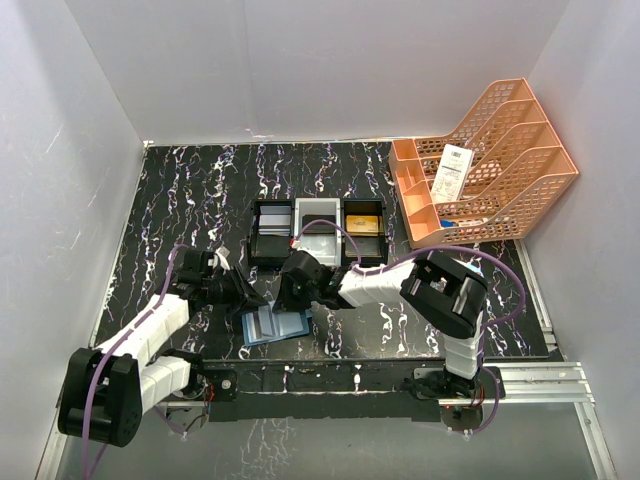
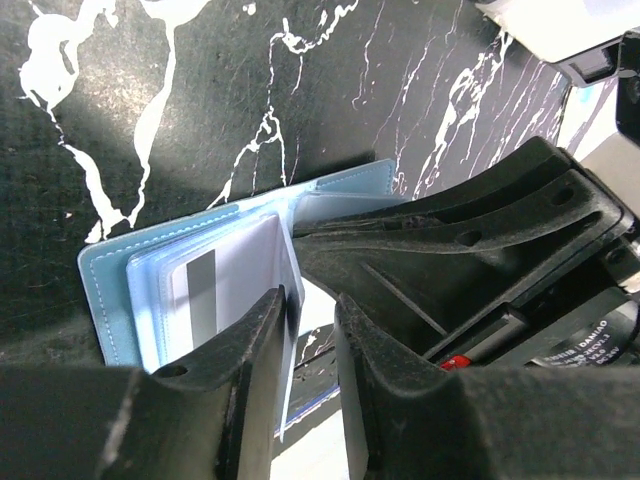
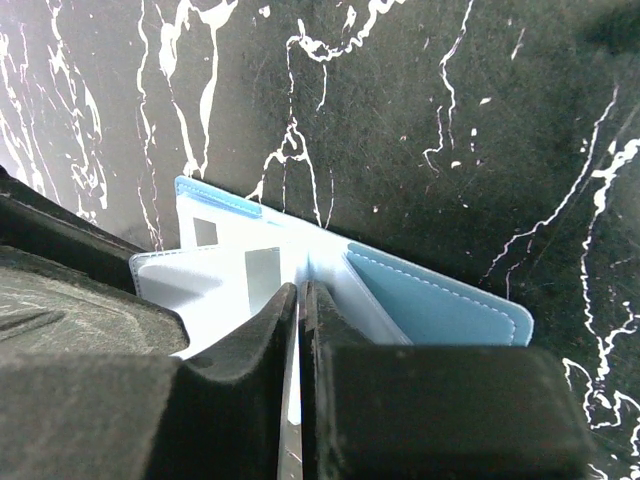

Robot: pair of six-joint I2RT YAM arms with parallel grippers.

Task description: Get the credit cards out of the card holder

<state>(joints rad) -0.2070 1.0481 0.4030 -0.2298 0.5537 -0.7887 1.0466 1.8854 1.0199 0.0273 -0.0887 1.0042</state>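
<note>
Two arms (image 1: pixel 160 325) (image 1: pixel 375 285) overhang card holder (image 1: pixel 275 327); tray (image 1: pixel 270 203) beyond.

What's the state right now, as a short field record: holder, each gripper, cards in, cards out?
card holder: lying open on the table, close to the arms' bases
right gripper: shut, pinching an inner leaf of the card holder
left gripper: fingers on either side of a raised inner leaf of the card holder; grip not clear
striped card: in a clear pocket of the card holder, not yet out
tray: behind the card holder; a gold card lies in its right compartment
</note>
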